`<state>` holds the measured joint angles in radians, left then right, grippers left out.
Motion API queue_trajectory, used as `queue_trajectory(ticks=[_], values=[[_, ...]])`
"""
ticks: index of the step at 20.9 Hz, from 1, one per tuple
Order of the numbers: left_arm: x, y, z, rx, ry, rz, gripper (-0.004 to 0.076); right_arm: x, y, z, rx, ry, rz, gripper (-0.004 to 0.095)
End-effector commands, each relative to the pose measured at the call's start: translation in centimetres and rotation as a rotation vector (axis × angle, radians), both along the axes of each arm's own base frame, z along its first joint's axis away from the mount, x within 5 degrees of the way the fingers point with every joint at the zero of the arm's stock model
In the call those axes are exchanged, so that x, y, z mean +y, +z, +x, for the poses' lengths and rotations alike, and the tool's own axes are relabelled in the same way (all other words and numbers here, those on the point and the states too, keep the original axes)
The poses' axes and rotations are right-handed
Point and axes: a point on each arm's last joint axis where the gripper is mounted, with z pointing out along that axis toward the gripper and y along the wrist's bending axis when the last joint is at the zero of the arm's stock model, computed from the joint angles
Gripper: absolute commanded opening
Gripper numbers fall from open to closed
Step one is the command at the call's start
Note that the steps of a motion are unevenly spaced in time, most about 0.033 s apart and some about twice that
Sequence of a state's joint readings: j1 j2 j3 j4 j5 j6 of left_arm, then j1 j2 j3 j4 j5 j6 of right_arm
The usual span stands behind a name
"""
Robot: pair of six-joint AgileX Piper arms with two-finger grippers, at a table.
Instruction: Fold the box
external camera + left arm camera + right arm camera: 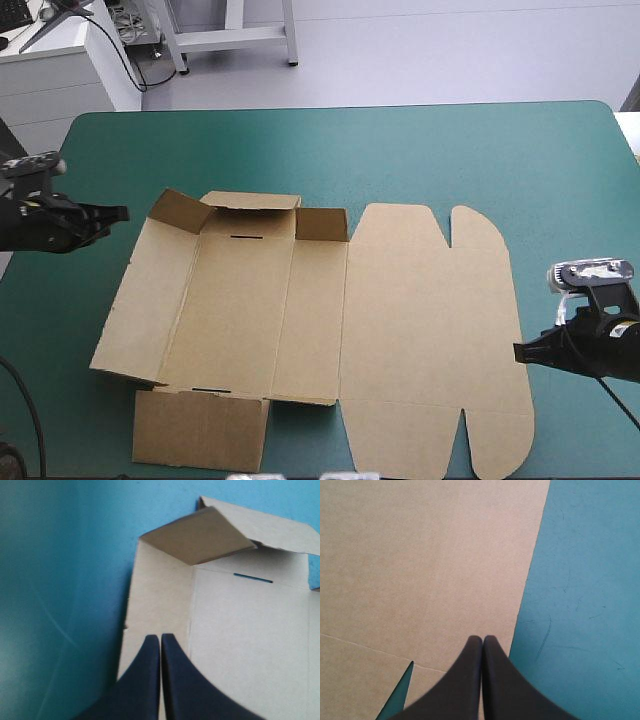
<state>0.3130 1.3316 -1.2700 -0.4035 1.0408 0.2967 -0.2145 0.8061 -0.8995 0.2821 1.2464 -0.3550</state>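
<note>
The brown box (300, 330) lies mostly flat in the middle of the teal-green table, its far wall and two corner flaps (178, 210) raised a little, its lid (430, 330) spread flat to the right. My left gripper (118, 213) hovers shut just off the box's left side, near the far-left corner flap (200, 535); in the left wrist view its tip (160, 639) points over the left side panel (155, 600). My right gripper (520, 352) is shut beside the lid's right edge; its tip (482, 640) is over that edge (420, 555).
The front panel (200, 430) of the box lies flat near the table's front edge. Bare teal-green cover (400, 150) stretches beyond the box toward the far edge and to the right of the lid (585, 605).
</note>
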Motion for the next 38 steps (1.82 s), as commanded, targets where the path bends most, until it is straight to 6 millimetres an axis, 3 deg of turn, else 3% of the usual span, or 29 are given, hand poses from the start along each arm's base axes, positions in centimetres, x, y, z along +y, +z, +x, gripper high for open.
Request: queue_trajectory(ticks=[1, 3, 5, 12, 15, 16, 18, 20, 22, 27, 30, 34, 38], values=[[4.3, 1.1, -1.5, -0.044, 0.056, -0.080, -0.0008, 0.1, 0.8, 0.1, -0.047, 0.009, 0.008, -0.0019], [7.0, 0.5, -2.5, -0.004, 0.141, -0.096, -0.0008, 0.1, 0.8, 0.1, -0.047, 0.008, 0.009, -0.0019], [8.1, 0.2, -2.9, 0.008, 0.178, -0.098, -0.0008, 0.1, 0.8, 0.1, -0.048, 0.010, 0.009, -0.0019], [8.3, -0.4, -2.9, 0.033, 0.076, -0.028, 0.0027, 0.1, 0.8, 0.1, -0.052, 0.010, 0.008, -0.0019], [8.3, -0.3, -2.9, 0.029, 0.076, -0.032, 0.0222, 0.1, 0.8, 0.1, -0.053, 0.015, 0.004, -0.0019], [8.3, -0.3, -2.9, 0.023, 0.078, -0.031, 0.0349, 0.1, 0.8, 0.1, -0.053, 0.017, 0.004, -0.0019], [8.4, -0.2, -2.8, 0.012, 0.082, -0.029, 0.0512, 0.1, 0.8, 0.1, -0.053, 0.017, 0.004, -0.0019], [8.4, -0.2, -2.7, 0.001, 0.086, -0.032, 0.0616, 0.1, 0.8, 0.1, -0.054, 0.018, 0.003, -0.0019], [8.3, -0.1, -2.7, -0.003, 0.092, -0.051, 0.0654, 0.1, 0.8, 0.1, -0.055, 0.026, -0.002, -0.0019], [7.9, -0.5, -2.8, 0.042, 0.084, -0.116, 0.0652, 0.1, 0.8, 0.1, -0.055, 0.026, -0.002, -0.0019], [7.2, -2.4, -2.7, 0.085, 0.017, -0.165, 0.0652, 0.2, 0.8, 0.1, -0.054, 0.027, 0.002, -0.0019], [4.8, -9.0, -3.9, 0.214, -0.134, -0.220, 0.0652, 0.2, 0.8, 0.0, -0.052, 0.036, 0.005, -0.0019], [4.0, -12.1, -5.2, 0.264, -0.156, -0.247, 0.0652, 0.3, 0.8, 0.0, -0.053, 0.037, 0.009, -0.0019]])
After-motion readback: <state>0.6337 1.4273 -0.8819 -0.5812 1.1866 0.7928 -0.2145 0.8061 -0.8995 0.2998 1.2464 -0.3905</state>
